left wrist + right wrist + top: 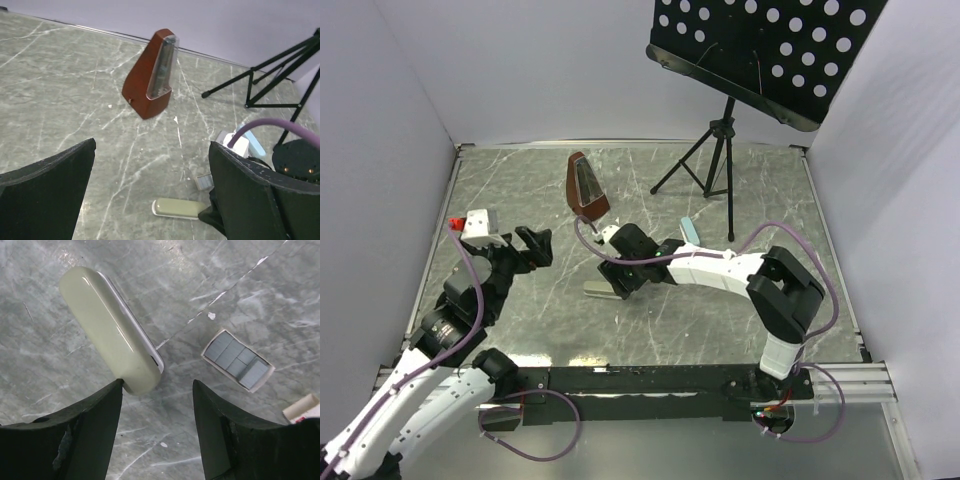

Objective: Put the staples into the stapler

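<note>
A pale green stapler lies shut and flat on the marbled table, also in the top view and the left wrist view. Just right of it sits a small open cream box with grey strips of staples, partly hidden behind the right-hand finger in the left wrist view. My right gripper hangs low over the stapler's near end, open, with its left fingertip against that end and nothing between the jaws. My left gripper is wide open and empty, raised at the left.
A brown metronome stands behind the stapler. A black music stand occupies the back right, its tripod legs on the table. A small grey-blue piece lies beside my right arm. A cream piece shows at the right wrist view's edge.
</note>
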Robot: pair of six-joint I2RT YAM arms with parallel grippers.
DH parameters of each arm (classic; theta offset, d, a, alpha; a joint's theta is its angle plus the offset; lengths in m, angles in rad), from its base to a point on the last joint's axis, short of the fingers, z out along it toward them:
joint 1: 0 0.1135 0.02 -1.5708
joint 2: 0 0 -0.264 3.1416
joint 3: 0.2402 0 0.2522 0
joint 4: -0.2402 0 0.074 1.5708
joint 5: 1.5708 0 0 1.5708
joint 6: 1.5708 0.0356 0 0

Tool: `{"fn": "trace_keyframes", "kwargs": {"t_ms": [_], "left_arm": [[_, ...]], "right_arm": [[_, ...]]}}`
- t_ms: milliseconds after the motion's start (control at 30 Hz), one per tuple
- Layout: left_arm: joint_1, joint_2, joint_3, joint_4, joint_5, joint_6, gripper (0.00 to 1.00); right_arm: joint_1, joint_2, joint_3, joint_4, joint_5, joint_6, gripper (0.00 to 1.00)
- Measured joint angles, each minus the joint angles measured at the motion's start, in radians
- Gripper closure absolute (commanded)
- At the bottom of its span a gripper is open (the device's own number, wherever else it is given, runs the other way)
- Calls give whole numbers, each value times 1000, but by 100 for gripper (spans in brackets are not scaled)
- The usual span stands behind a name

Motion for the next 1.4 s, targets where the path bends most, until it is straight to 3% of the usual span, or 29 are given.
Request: {"fn": "trace_keyframes", "kwargs": {"t_ms": [300, 567, 767, 1033, 1400], "left_arm": [[170, 1, -7, 16, 146, -1, 1], [180, 3, -9, 23, 168, 18, 1], [191, 24, -2, 25, 138, 72, 1], [330, 16, -6, 29, 148, 70, 1], [340, -71, -35, 30, 90, 71, 1]], "right_arm": [[11, 58, -1, -60, 19, 12, 35], [11, -2, 30, -117, -20, -55, 25], [11, -36, 146, -132, -95, -225, 20], [11, 28, 248, -188, -193, -420, 23], [13, 214, 352, -264, -245, -524, 30]]}}
